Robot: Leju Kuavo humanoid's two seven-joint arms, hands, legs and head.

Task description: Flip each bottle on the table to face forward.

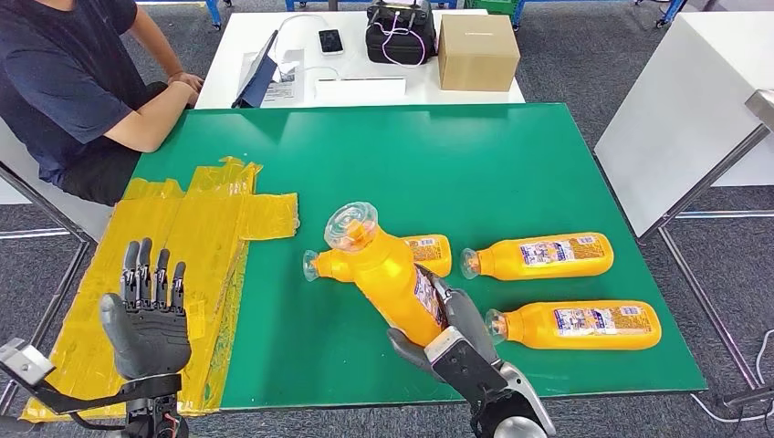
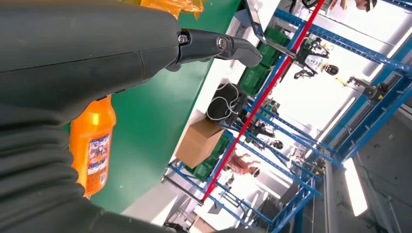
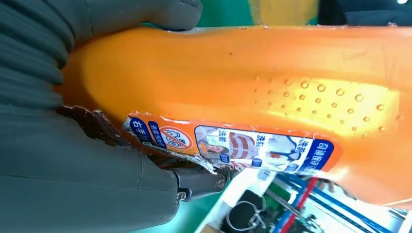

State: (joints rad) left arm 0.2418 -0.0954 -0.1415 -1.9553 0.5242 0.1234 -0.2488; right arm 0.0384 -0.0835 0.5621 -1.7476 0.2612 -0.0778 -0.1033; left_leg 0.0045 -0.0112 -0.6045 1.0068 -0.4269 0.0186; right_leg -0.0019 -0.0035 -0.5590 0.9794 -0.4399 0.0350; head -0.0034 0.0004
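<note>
The green table (image 1: 511, 164) holds four orange bottles. Three lie flat: two on the right (image 1: 538, 256) (image 1: 575, 325) show their labels, and one (image 1: 429, 251) is partly hidden. The fourth, the lifted bottle (image 1: 388, 274), is tipped up off the table in the right hand (image 1: 447, 338), whose fingers wrap around its lower body. It looks like smooth, bendy plastic, maybe slippery and heavy with liquid, so holding the wide middle seems best. Its label is torn. The left hand (image 1: 146, 315) hangs over the yellow sheet (image 1: 210, 228), fingers straight, close together, holding nothing.
</note>
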